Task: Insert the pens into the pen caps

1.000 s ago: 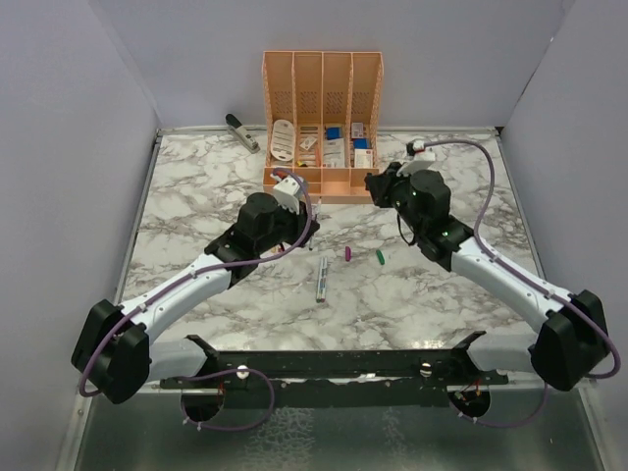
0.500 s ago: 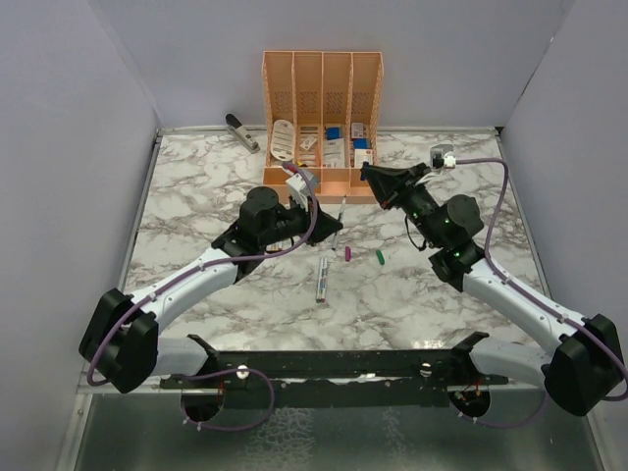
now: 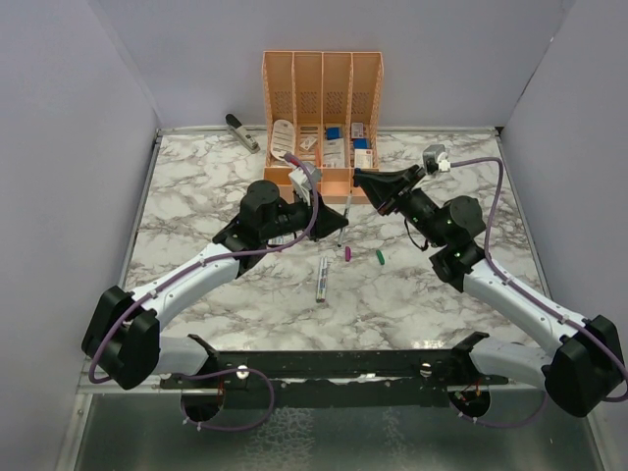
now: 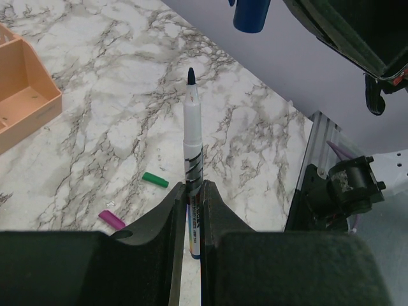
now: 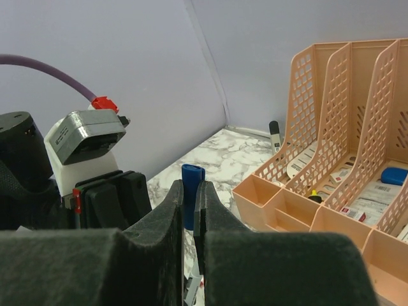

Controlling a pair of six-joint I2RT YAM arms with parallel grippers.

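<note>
Aligning matters: left pincer [image 4: 192, 194] clamps a pen [image 4: 192, 137], right pincer [image 5: 189, 188] grips the blue cap [image 5: 192, 173]; bring tip and mouth coaxial before pushing.

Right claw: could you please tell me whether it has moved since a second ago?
Yes. The right claw, holding the blue cap, moved up, staying near the orange organiser's right corner.

Pen [image 4: 192, 146] aloft, tip facing blue cap [image 4: 250, 14]; purple cap [image 4: 112, 219], green cap [image 4: 155, 180] loose.
</note>
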